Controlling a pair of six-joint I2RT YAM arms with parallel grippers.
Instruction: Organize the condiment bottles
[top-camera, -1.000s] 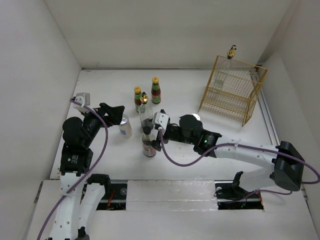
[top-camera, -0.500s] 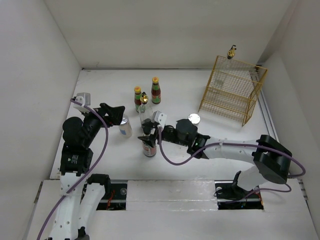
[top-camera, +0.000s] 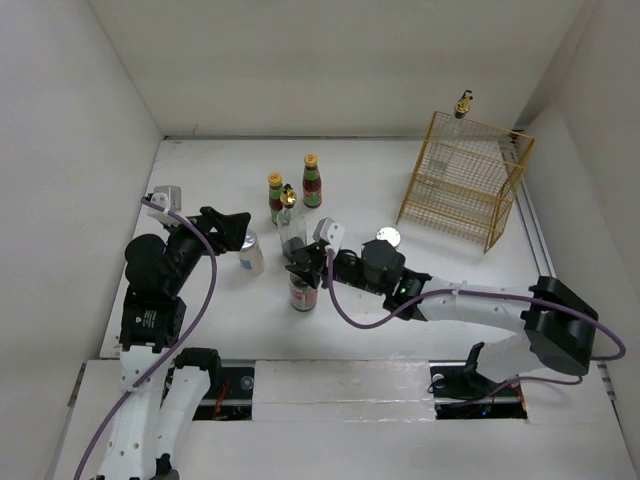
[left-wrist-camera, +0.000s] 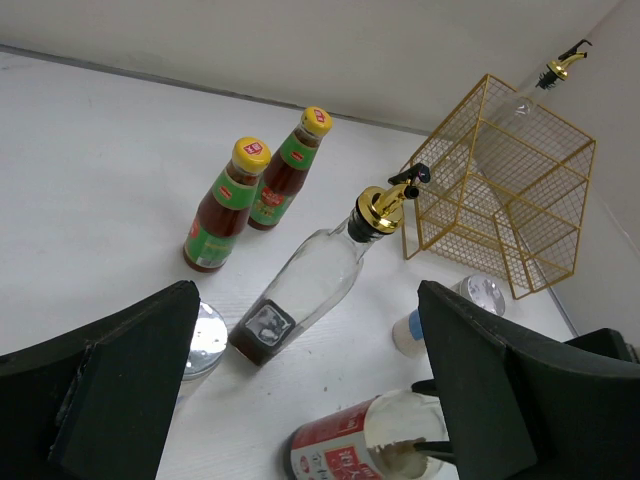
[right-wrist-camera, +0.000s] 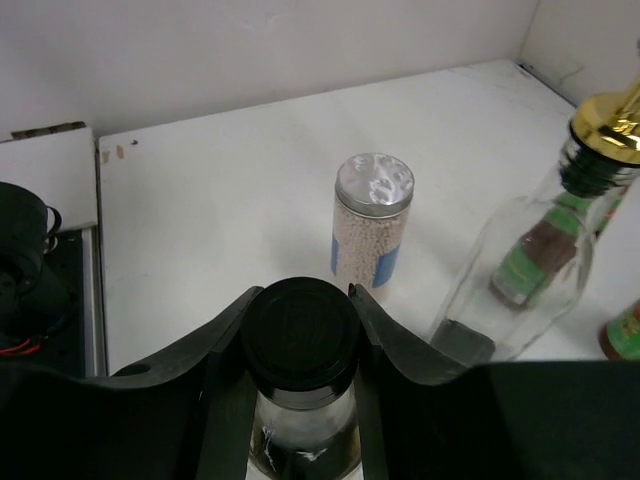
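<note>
Seven condiment bottles were in view. Two held red sauce under yellow caps: the left red bottle (top-camera: 275, 197) and the right red bottle (top-camera: 311, 182). Two were clear glass with gold spouts: the middle gold-spout bottle (top-camera: 291, 228) and the rack-top gold-spout bottle (top-camera: 463, 101). Two were silver-lidded: the left shaker (top-camera: 250, 254) and the right shaker (top-camera: 388, 238). One was the black-capped bottle (top-camera: 300, 297). One yellow wire rack (top-camera: 460, 185) stood near the far right corner of the counter (top-camera: 200, 180).
</note>
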